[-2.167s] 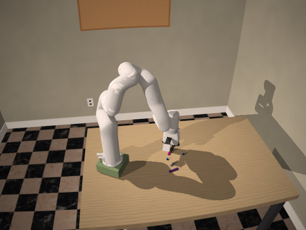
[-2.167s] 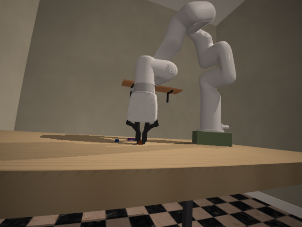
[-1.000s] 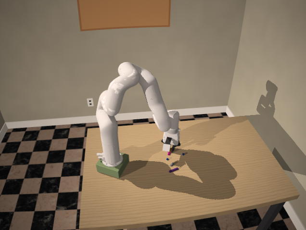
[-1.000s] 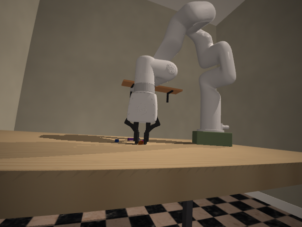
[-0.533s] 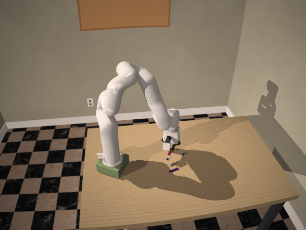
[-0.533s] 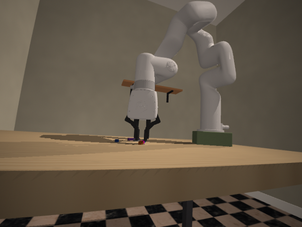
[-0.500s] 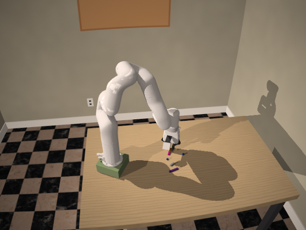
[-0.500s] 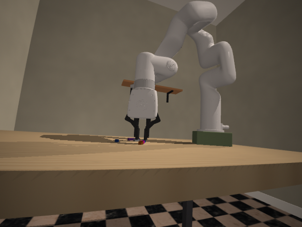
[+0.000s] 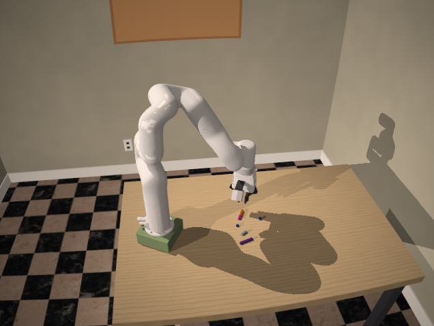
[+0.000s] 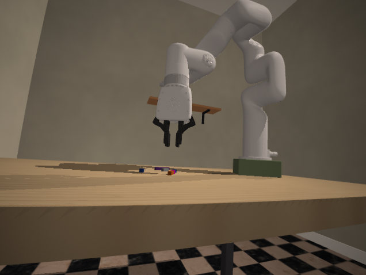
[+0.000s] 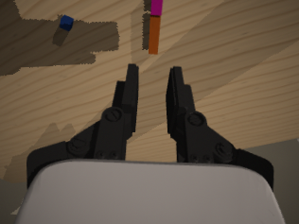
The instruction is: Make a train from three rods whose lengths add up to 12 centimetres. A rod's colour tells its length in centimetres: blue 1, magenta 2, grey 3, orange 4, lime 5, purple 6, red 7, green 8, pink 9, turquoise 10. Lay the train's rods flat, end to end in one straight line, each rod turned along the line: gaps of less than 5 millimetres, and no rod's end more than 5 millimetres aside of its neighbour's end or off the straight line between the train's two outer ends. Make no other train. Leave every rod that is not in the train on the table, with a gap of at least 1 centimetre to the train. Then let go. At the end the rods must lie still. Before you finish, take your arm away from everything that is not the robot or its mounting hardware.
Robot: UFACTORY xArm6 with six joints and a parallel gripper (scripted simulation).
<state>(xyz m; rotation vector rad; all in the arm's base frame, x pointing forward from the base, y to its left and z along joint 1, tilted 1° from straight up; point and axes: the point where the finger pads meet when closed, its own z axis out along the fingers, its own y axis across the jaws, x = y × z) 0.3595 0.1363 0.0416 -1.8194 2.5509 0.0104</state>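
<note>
Beige walls and a checkered floor surround the wooden table [image 9: 351, 224], where the white arm stands on a green base [image 9: 175, 241]. Its gripper [image 10: 172, 144] hangs well above the tabletop with the jaws a little apart and nothing between them.

On the wood below, the orange rod [image 11: 153, 34] and the magenta rod [image 11: 157, 6] lie end to end in one line, touching or nearly so. That pair makes six, so by my reckoning the purple rod [image 9: 246, 241] is the piece wanted to reach twelve. It lies apart from the pair, beyond a blue cube [image 9: 237, 226] and the grey rod [image 9: 243, 232], on the side away from the gripper. A second blue cube [image 9: 260, 217] sits off to the side in shadow.

What the coming move likely turns on is this: the purple rod's long axis runs crosswise to the orange and magenta line, so it needs turning as well as carrying. The gripper hovers near the orange end, so it must travel past the whole pair and the two loose pieces to reach the purple rod.
</note>
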